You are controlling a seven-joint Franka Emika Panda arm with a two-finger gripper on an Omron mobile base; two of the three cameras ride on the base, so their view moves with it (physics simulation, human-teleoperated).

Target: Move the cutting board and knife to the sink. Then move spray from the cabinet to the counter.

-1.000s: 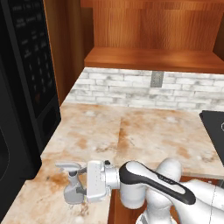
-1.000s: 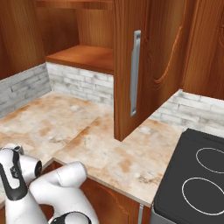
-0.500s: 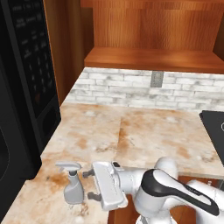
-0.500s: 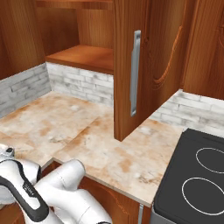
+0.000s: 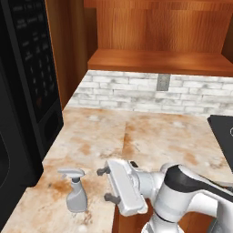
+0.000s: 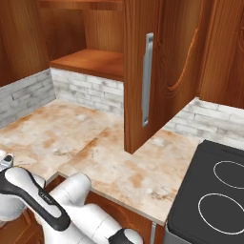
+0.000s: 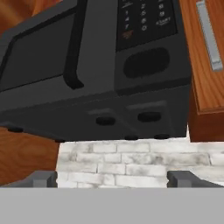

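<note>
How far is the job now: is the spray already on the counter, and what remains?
The spray stands upright on the counter, outside the cabinet, so that step looks done. The gripper is open beside the bottle, apart from it and holding nothing. These views do not reveal the cutting board, knife or sink, so that part cannot be judged.

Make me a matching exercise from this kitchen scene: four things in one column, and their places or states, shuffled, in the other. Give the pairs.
Things:
1. spray
2. gripper
3. cabinet shelf
4. microwave

Places or states:
A. bare wood, above the brick backsplash
B. open, fingers apart beside the bottle
C. black, at the left end of the counter
D. upright on the counter near its front edge

Pairs: 1-D, 2-B, 3-A, 4-C
</note>
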